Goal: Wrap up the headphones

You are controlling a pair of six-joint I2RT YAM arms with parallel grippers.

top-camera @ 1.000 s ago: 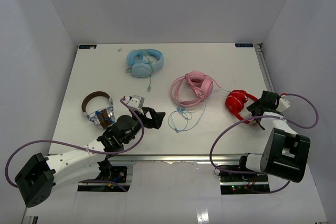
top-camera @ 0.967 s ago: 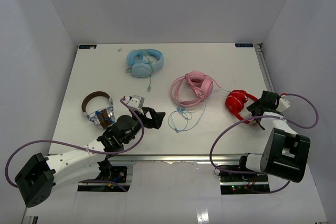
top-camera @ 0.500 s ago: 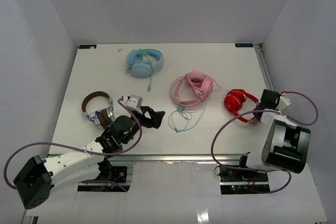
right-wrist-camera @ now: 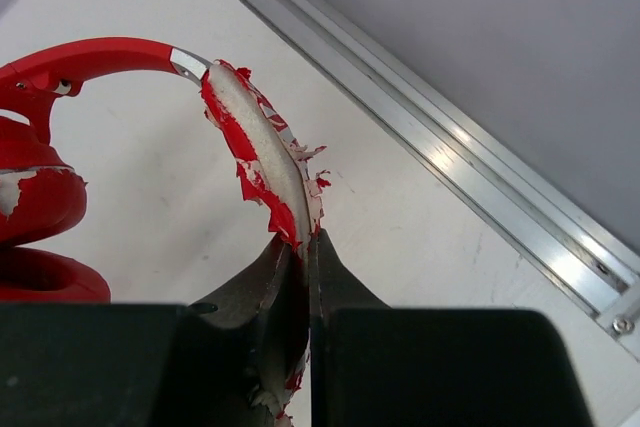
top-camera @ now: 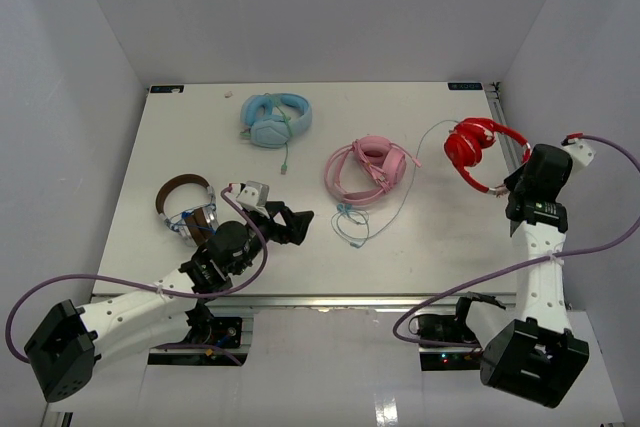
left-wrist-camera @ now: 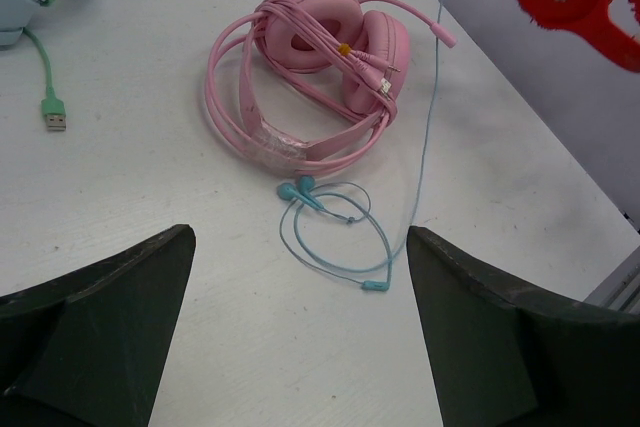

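Observation:
The red headphones [top-camera: 470, 141] hang in the air at the right of the table, and my right gripper [top-camera: 506, 185] is shut on their headband. In the right wrist view the peeling red headband [right-wrist-camera: 250, 142] runs up out of the closed gripper [right-wrist-camera: 303, 239], with the earcups [right-wrist-camera: 35, 202] at the left. Their thin pale cable [top-camera: 412, 187] trails down to a loose coil [top-camera: 348, 228] on the table. My left gripper [top-camera: 296, 223] is open well above the table, just left of that coil [left-wrist-camera: 335, 237], holding nothing.
Pink headphones [top-camera: 368, 169] lie mid-table beside the coil. Light-blue headphones [top-camera: 275, 119] sit at the back, brown and silver headphones [top-camera: 188, 209] at the left. An aluminium rail [top-camera: 508, 143] edges the table on the right, close to the white wall.
My right gripper closed on the red headband and lifted the headphones up and towards the back right, drawing the cable out. The left arm barely moved.

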